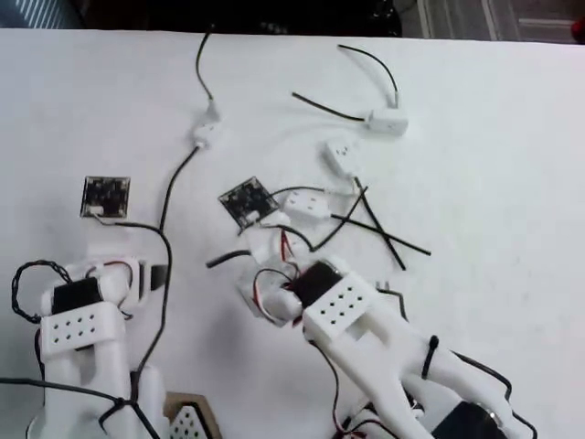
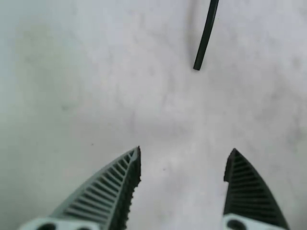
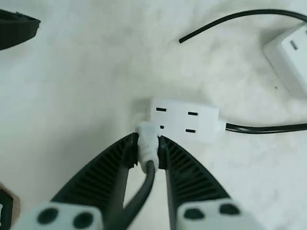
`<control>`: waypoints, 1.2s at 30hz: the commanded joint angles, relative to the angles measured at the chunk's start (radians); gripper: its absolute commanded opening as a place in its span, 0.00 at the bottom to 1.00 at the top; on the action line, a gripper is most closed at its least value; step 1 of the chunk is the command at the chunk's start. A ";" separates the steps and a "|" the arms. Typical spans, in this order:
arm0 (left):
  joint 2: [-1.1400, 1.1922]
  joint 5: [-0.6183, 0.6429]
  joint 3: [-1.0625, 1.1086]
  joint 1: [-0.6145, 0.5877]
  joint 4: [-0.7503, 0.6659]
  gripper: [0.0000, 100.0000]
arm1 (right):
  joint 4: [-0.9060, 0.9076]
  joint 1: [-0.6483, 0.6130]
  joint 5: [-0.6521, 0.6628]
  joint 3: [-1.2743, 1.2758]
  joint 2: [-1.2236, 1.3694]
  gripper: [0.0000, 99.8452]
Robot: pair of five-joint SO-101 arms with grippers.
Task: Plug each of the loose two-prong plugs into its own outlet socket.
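My right gripper [image 3: 147, 143]: jaws clenched on one white plug [image 3: 146, 155], with its black cord trailing back between them. The plug's front end touches the near edge of a white outlet block [image 3: 184, 120]. The prongs are hidden, so I can't tell if it is seated. The block shows four slots on top, and one side cord [image 3: 268, 128] leaves it.

My left gripper [image 2: 186, 155]: jaws released, wide apart and holding nothing, over the bare counter [image 2: 72, 96]. One cut cord end [image 2: 205, 33] lies beyond the tips, apart from them.

Farther out, from the high view:
- **Boards:** two small dark squares. The left board [image 1: 106, 195] is ahead of my left arm and the middle board [image 1: 247, 201] is just ahead of my right gripper. Their markings are too small to read.
- **White blocks:** three more. The near block [image 1: 308, 205] sits just beside the middle board, and one slot on it shows in the right wrist view. The second block [image 1: 343, 155] lies behind it. The far block [image 1: 386, 121] is farthest, with a curved cord coming off it.
- **Joined pair:** the joined pair [image 1: 206, 128] is two small white pieces lying end to end on one long cord [image 1: 164, 219] that runs back toward my left arm. They look joined.
- **Loose cords:** the crossed cords [image 1: 384, 233] overlap right of the near block. I can't count them exactly.
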 commanded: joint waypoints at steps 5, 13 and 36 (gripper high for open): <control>-0.019 -0.005 -0.002 -0.015 -0.012 0.28 | -0.085 0.019 0.014 -0.051 0.064 0.02; -0.024 -0.006 0.014 -0.015 -0.015 0.28 | -0.085 0.082 0.060 -0.075 0.071 0.02; -0.024 -0.006 0.017 -0.013 -0.015 0.28 | -0.082 0.062 0.051 -0.172 0.232 0.02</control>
